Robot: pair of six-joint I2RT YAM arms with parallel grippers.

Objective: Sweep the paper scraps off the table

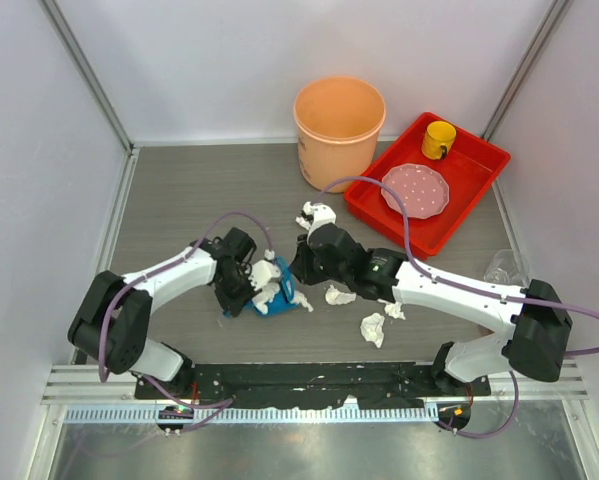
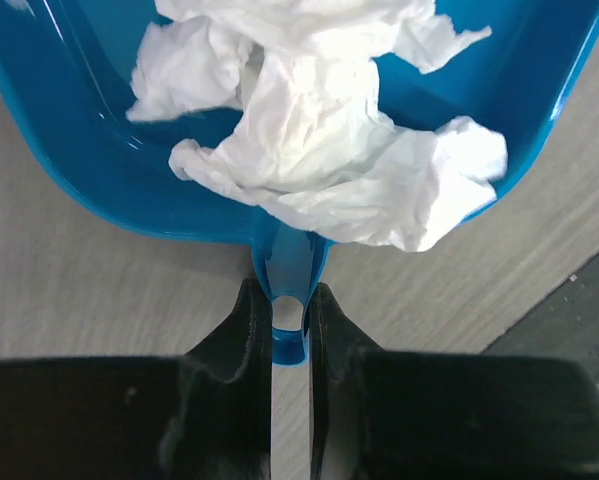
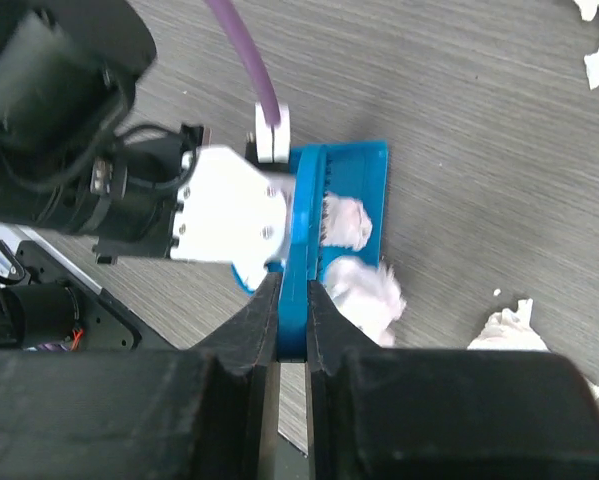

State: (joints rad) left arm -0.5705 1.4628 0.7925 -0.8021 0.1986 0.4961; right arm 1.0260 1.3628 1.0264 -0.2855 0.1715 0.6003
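Observation:
My left gripper (image 2: pixel 289 318) is shut on the handle of a blue dustpan (image 2: pixel 69 130), which rests on the table (image 1: pixel 179 200) and holds several crumpled white paper scraps (image 2: pixel 319 150). My right gripper (image 3: pixel 293 312) is shut on the handle of a blue brush (image 3: pixel 344 170), whose head stands at the dustpan's mouth (image 1: pixel 279 297) with scraps (image 3: pixel 364 290) against it. Loose scraps lie on the table: one further back (image 1: pixel 315 215), one right of the pan (image 1: pixel 339 295), and two nearer the front (image 1: pixel 374 328).
An orange bucket (image 1: pixel 339 130) stands at the back. A red tray (image 1: pixel 469 195) at the back right holds a pink plate (image 1: pixel 415 190) and a yellow cup (image 1: pixel 439 140). A clear plastic cup (image 1: pixel 506 268) lies at the right edge. White walls enclose the table.

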